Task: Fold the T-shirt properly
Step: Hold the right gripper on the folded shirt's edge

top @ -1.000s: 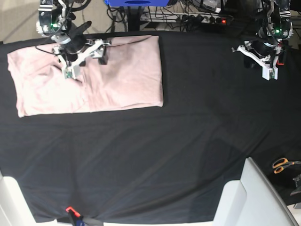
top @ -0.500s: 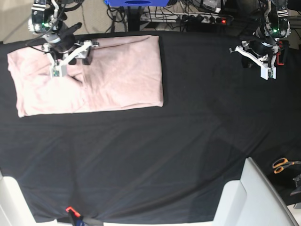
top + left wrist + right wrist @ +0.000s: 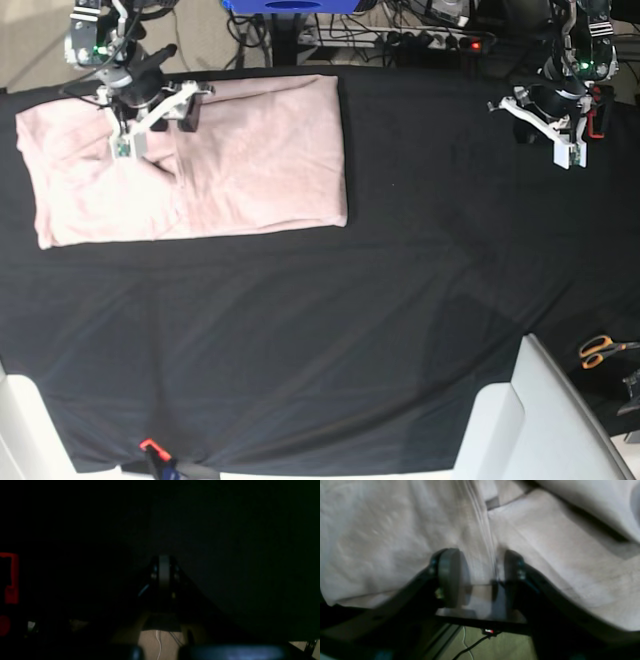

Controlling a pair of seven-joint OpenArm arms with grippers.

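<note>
The pale pink T-shirt (image 3: 250, 160) lies folded into a wide rectangle at the back left of the black table cloth (image 3: 330, 330). My right gripper (image 3: 185, 108) is low over its back edge, left of the middle. In the right wrist view the right gripper (image 3: 480, 576) stands partly open on the T-shirt (image 3: 382, 537). A raised ridge of fabric runs between its pads, against the right pad (image 3: 511, 572). My left gripper (image 3: 515, 120) hangs over bare cloth at the back right. In the dark left wrist view the left gripper (image 3: 163, 572) is shut with nothing in it.
Orange-handled scissors (image 3: 600, 350) lie at the right edge. A white panel (image 3: 540, 420) stands at the front right corner. A small red-tipped tool (image 3: 150, 447) sits at the front edge. Cables and a power strip (image 3: 440, 40) run behind the table.
My right gripper has moved left and toward the back edge of the T-shirt, and its jaws have narrowed around a fabric ridge. The left arm has barely shifted.
</note>
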